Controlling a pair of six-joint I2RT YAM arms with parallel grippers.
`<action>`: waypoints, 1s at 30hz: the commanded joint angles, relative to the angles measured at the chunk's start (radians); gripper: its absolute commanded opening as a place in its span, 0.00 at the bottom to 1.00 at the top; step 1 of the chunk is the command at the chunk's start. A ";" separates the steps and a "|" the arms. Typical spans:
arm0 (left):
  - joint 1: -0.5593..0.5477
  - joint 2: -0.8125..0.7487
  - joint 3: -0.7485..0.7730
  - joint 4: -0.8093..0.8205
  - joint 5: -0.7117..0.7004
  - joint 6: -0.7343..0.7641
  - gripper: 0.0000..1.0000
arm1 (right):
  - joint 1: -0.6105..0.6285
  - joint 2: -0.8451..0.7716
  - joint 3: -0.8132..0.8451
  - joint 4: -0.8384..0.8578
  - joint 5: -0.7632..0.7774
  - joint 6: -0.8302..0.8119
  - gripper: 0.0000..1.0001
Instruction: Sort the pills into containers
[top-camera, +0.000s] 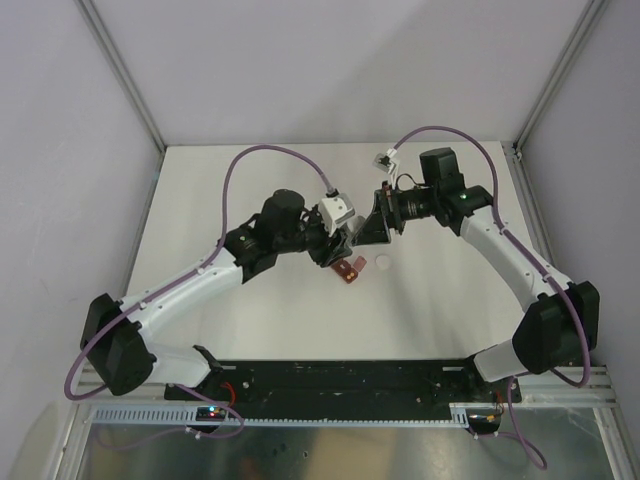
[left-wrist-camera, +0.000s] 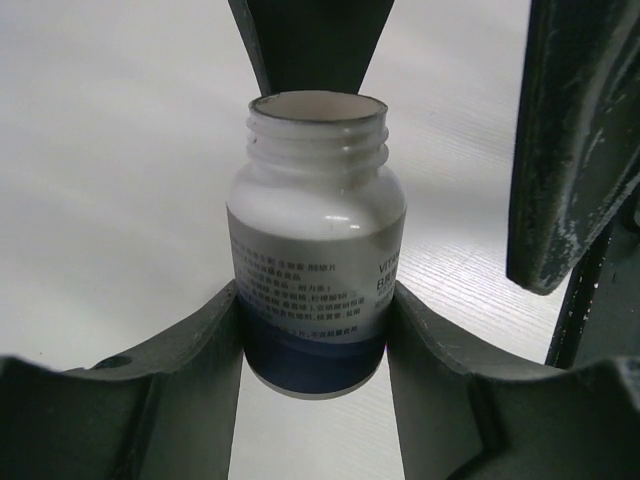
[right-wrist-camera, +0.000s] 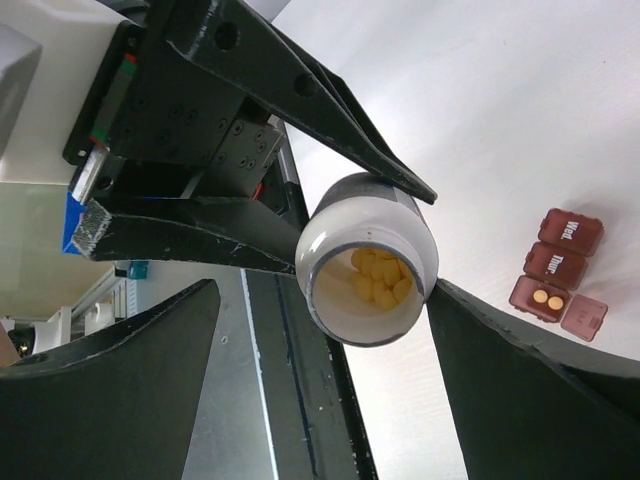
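My left gripper (left-wrist-camera: 315, 300) is shut on a small white bottle (left-wrist-camera: 315, 230) with a blue-banded label, uncapped and held above the table. In the right wrist view the bottle's (right-wrist-camera: 370, 262) mouth faces the camera, with several yellow pills (right-wrist-camera: 380, 278) inside. My right gripper (right-wrist-camera: 325, 300) is open, with its fingers on either side of the bottle's mouth. The dark red pill box (right-wrist-camera: 560, 265) lies on the table beyond. Its end compartment is open and holds two yellow pills (right-wrist-camera: 547, 299); the other two lids are shut. In the top view the box (top-camera: 348, 268) lies just below both grippers (top-camera: 338, 243) (top-camera: 368, 228).
The bottle's round white cap (top-camera: 384, 263) lies on the white table right of the pill box. Grey walls close in the table's left, back and right sides. The arm bases sit on a black rail (top-camera: 340, 380) at the near edge.
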 joint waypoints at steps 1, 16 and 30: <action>-0.002 0.026 -0.005 -0.029 -0.050 0.029 0.01 | 0.015 -0.073 0.069 0.000 -0.084 -0.014 0.89; -0.002 -0.041 -0.034 -0.048 -0.067 0.058 0.00 | -0.033 -0.071 0.068 -0.064 0.107 -0.095 0.90; 0.025 -0.148 -0.096 -0.145 -0.070 0.105 0.00 | -0.043 0.021 -0.056 -0.100 0.705 -0.249 0.91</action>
